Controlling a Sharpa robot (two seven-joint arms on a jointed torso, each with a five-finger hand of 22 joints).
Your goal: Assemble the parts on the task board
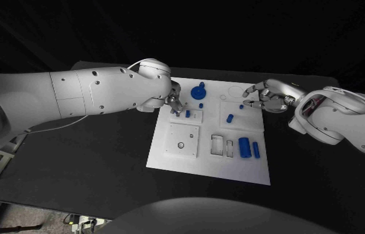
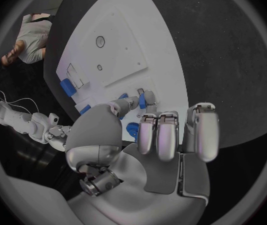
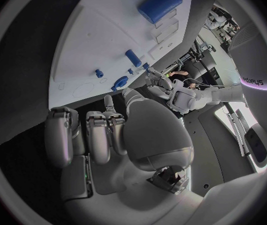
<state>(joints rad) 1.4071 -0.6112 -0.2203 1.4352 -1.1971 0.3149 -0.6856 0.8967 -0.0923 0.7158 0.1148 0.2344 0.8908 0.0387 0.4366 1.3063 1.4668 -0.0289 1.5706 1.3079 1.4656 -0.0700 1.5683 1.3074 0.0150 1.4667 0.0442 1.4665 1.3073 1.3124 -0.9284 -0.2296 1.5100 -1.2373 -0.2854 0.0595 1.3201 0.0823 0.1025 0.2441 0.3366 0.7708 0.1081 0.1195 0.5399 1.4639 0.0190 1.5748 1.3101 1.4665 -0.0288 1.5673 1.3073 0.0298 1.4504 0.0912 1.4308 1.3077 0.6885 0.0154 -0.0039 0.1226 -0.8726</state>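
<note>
**Left hand pinches a peg at the board's far left**

We see the left hand (image 1: 174,101) over the board (image 1: 171,157), its fingers closed on a small blue peg (image 2: 142,100). The right hand (image 1: 263,98) hovers at the board's far right edge, fingers curled, holding nothing. On the board lie a disc (image 1: 198,92), a short peg (image 1: 230,118), and 2 cylinders (image 1: 244,147) near the right edge.
</note>
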